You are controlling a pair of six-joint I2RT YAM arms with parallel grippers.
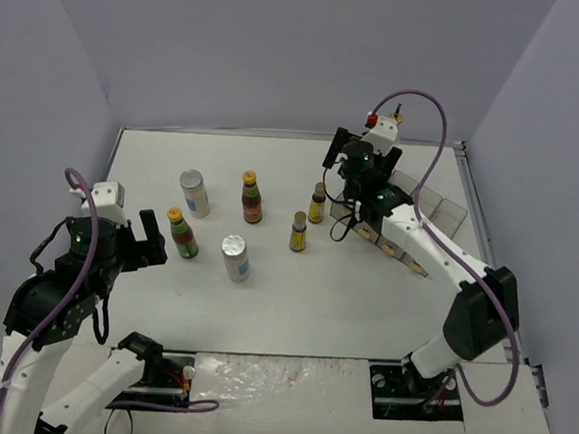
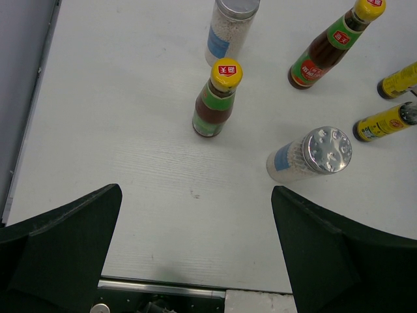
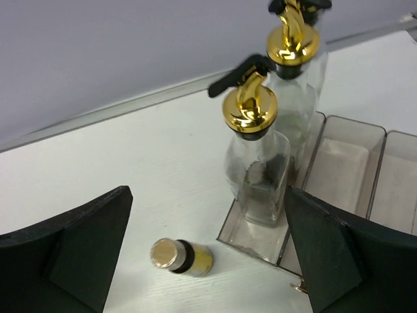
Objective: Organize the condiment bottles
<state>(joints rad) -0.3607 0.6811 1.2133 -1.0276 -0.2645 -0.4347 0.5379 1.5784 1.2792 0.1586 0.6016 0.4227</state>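
In the top view a white shaker [image 1: 195,193], a red-sauce bottle [image 1: 252,197], a second red-sauce bottle [image 1: 181,233], a second shaker [image 1: 234,258] and two small dark yellow-labelled bottles [image 1: 298,231] [image 1: 317,203] stand on the table. My left gripper [image 1: 151,233] is open and empty beside the near red-sauce bottle [image 2: 218,98]. My right gripper [image 1: 353,158] is open and empty above a small yellow-labelled bottle [image 3: 182,256]. Two glass bottles with gold pourers [image 3: 257,156] [image 3: 296,72] stand in the clear rack [image 3: 345,156], just ahead of it. A third glass bottle shows partly behind them.
The clear rack [image 1: 437,211] sits at the back right, partly under my right arm. The table's raised edges and grey walls close in the back and sides. A shaker [image 2: 313,155] stands close to my left gripper's right finger.
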